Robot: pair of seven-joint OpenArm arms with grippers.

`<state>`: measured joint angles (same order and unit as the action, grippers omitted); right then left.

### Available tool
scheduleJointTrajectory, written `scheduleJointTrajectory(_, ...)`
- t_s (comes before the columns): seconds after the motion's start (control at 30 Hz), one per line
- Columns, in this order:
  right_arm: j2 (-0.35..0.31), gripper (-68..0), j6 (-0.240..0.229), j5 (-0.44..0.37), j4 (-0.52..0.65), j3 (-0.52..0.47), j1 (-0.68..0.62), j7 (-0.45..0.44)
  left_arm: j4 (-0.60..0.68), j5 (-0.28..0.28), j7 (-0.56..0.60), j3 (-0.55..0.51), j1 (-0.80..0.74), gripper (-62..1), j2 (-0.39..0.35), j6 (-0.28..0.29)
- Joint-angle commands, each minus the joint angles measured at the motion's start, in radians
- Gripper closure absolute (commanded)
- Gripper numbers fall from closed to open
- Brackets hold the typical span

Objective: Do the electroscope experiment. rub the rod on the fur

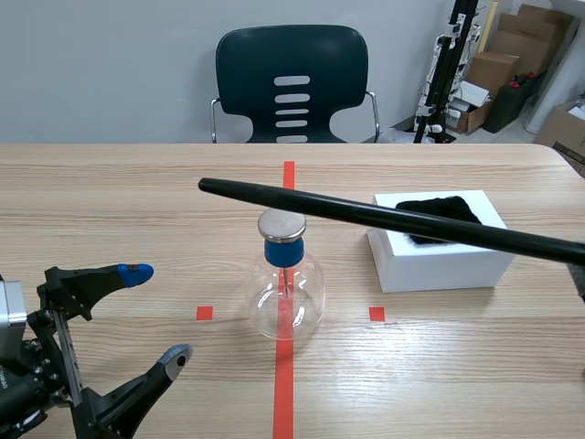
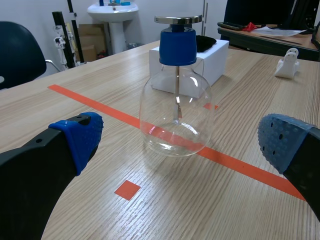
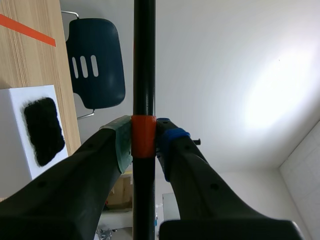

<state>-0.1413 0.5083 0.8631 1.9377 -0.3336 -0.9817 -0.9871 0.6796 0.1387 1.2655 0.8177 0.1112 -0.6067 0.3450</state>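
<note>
Scene view — smooth black rod (image 1: pixel 366 213), fluffy fur (image 1: pixel 439 207)

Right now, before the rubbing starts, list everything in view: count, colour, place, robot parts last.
rod: 1, black with orange band, held aloft, crossing over flask and box
electroscope flask: 1, clear glass, blue stopper, metal disc, on the table's centre tape line
box: 1, white, on the table beside the flask
fur: 1, black, on top of the box
chair: 1, dark, behind the table
cardboard boxes: several, brown, far corner
table: 1, light wood
left gripper: 1, black, blue pads, open, facing the flask
right gripper: 1, black, shut on the rod's orange band
</note>
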Motion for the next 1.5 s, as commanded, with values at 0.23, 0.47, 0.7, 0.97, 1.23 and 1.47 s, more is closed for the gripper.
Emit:
scheduleJointTrajectory(0.23,-0.002,-0.4,0.008,-0.022,0.018,-0.007,-0.007,-0.003,0.013,0.006,0.016,-0.005,0.0,-62.3,-0.003,0.002)
scheduleJointTrajectory(0.47,-0.002,-0.4,0.008,-0.022,0.018,-0.007,-0.007,-0.003,0.013,0.006,0.016,-0.005,0.0,-62.3,-0.003,0.002)
scheduleJointTrajectory(0.7,-0.002,-0.4,0.008,-0.022,0.018,-0.007,-0.002,-0.003,0.013,0.006,0.016,-0.005,0.0,-62.3,-0.003,0.002)
scheduleJointTrajectory(0.97,-0.002,-0.4,0.008,-0.021,0.018,-0.007,-0.002,-0.004,0.013,0.006,0.016,-0.005,0.0,-62.3,-0.003,0.002)
scheduleJointTrajectory(1.23,-0.002,-0.4,0.008,-0.018,0.018,-0.007,-0.002,-0.003,0.013,0.006,0.016,-0.005,0.0,-62.3,-0.003,0.002)
scheduleJointTrajectory(1.47,-0.011,-0.4,0.008,-0.019,0.018,-0.01,-0.002,0.035,0.013,0.006,0.016,-0.005,0.0,-62.3,-0.003,0.002)
